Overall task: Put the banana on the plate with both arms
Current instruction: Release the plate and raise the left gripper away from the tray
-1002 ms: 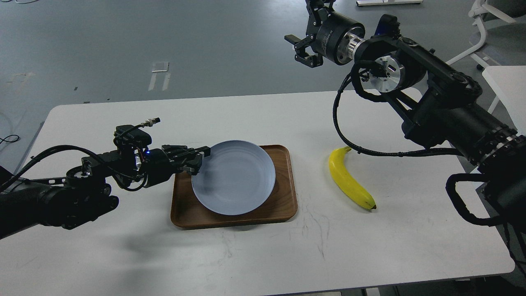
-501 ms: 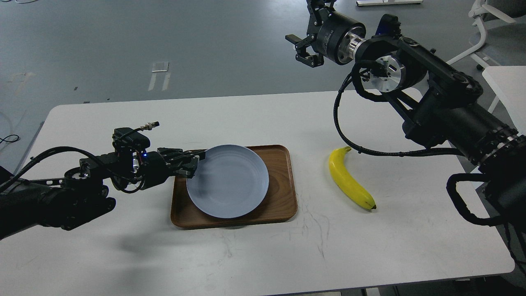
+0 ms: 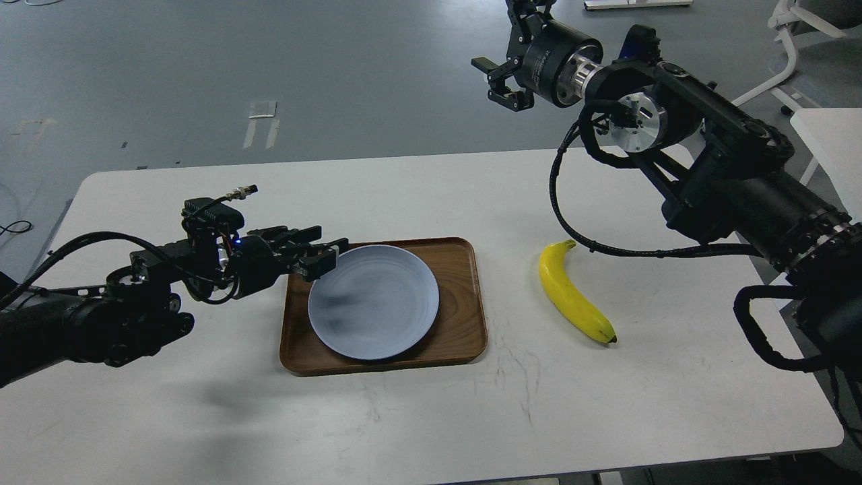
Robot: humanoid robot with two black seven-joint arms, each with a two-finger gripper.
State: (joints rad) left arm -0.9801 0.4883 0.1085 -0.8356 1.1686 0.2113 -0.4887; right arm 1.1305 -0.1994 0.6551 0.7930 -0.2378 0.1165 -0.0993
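Observation:
The pale blue-grey plate (image 3: 374, 301) lies flat in the brown wooden tray (image 3: 465, 316). My left gripper (image 3: 322, 254) hovers at the plate's upper-left rim with its fingers apart; it holds nothing. The yellow banana (image 3: 576, 296) lies on the white table (image 3: 431, 417) to the right of the tray, with its greenish stem pointing away from me. My right gripper (image 3: 500, 82) is open and empty. It hangs high beyond the table's far edge, well away from the banana.
My right arm's black cable (image 3: 572, 236) loops down close to the banana's stem end. A white chair (image 3: 801, 40) and another white table's edge (image 3: 828, 135) stand at the far right. Grey floor lies beyond the table.
The plate, held tilted above the tray by my left gripper, came down and left to lie flat in the tray. The left gripper let go and rose slightly. The right gripper barely moved.

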